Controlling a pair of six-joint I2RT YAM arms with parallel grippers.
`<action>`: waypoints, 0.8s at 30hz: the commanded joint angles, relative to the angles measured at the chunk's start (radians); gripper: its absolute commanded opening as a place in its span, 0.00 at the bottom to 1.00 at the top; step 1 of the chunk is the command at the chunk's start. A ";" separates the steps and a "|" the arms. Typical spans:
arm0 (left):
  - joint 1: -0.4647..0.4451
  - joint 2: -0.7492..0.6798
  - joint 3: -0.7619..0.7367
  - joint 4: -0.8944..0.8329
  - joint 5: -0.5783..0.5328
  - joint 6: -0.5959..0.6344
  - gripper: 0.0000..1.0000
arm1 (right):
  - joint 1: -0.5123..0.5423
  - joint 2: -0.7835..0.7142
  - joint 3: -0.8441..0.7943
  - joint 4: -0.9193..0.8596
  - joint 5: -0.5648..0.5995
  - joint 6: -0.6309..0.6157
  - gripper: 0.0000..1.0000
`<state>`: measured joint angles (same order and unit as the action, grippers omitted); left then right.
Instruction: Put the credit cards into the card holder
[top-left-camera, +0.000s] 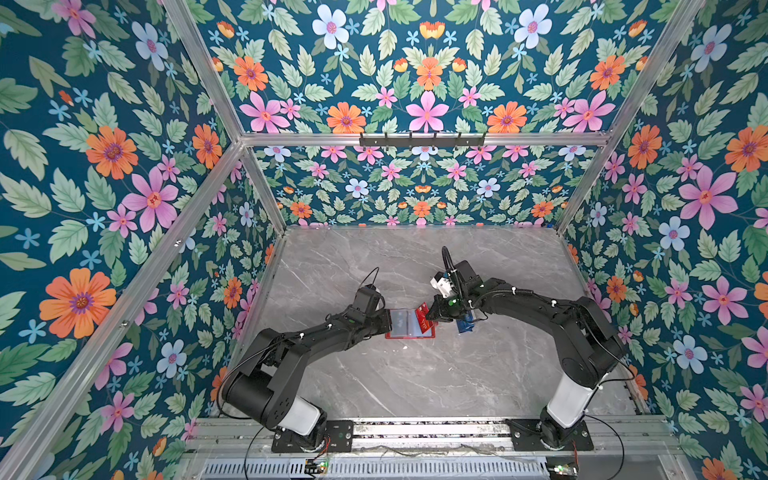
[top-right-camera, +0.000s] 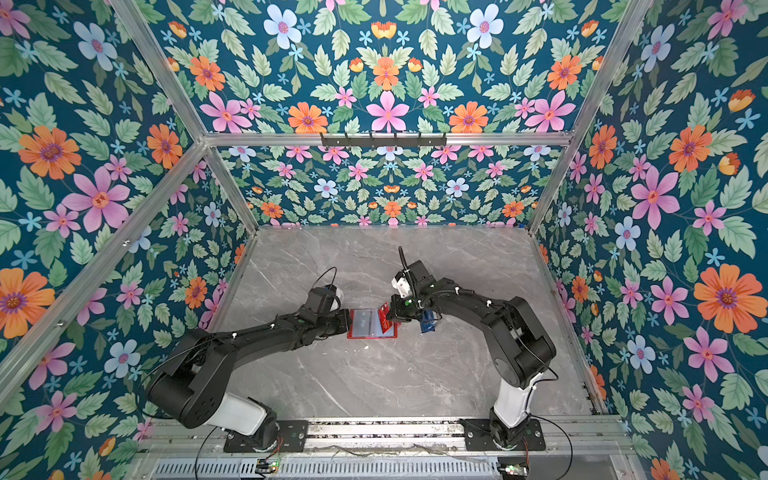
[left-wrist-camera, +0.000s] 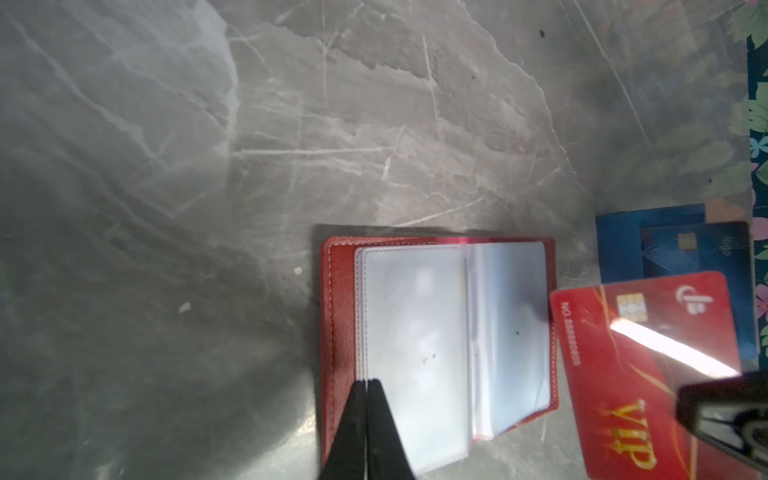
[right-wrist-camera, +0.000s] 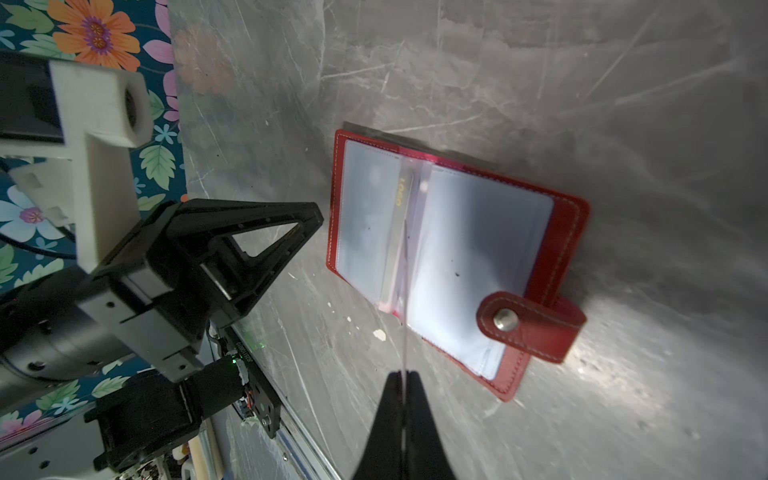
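The card holder (top-left-camera: 405, 324) (top-right-camera: 370, 326) lies open on the marble, pale clear sleeves (left-wrist-camera: 415, 332) facing up and its snap tab (right-wrist-camera: 528, 324) folded over one corner. My right gripper (top-left-camera: 432, 318) (right-wrist-camera: 402, 374) is shut on the red credit card (left-wrist-camera: 648, 374) (top-left-camera: 423, 313), held tilted at the holder's right edge. In the right wrist view this card (right-wrist-camera: 404, 299) shows edge-on, pointing at the middle fold. My left gripper (left-wrist-camera: 367, 380) (top-left-camera: 390, 322) is shut, its tips on the holder's left edge. The navy credit card (left-wrist-camera: 698, 257) rests in the blue tray.
The small blue tray (top-left-camera: 465, 326) (left-wrist-camera: 623, 241) stands just right of the card holder, under the right arm's wrist. Both arms meet over the middle of the table. Floral walls (top-left-camera: 124, 208) enclose the table on three sides.
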<state>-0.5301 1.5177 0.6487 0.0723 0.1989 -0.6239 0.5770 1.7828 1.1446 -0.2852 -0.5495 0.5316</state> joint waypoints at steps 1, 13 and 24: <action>0.001 0.023 0.012 0.009 -0.018 -0.015 0.06 | 0.001 0.020 0.003 0.053 -0.043 0.032 0.00; 0.001 0.047 0.000 0.017 -0.024 -0.042 0.03 | 0.007 0.083 0.017 0.094 -0.075 0.056 0.00; -0.004 0.025 -0.027 0.017 -0.008 -0.064 0.03 | 0.009 0.121 0.030 0.107 -0.096 0.065 0.00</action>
<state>-0.5323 1.5448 0.6201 0.1032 0.1921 -0.6815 0.5827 1.8965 1.1660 -0.1886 -0.6281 0.5911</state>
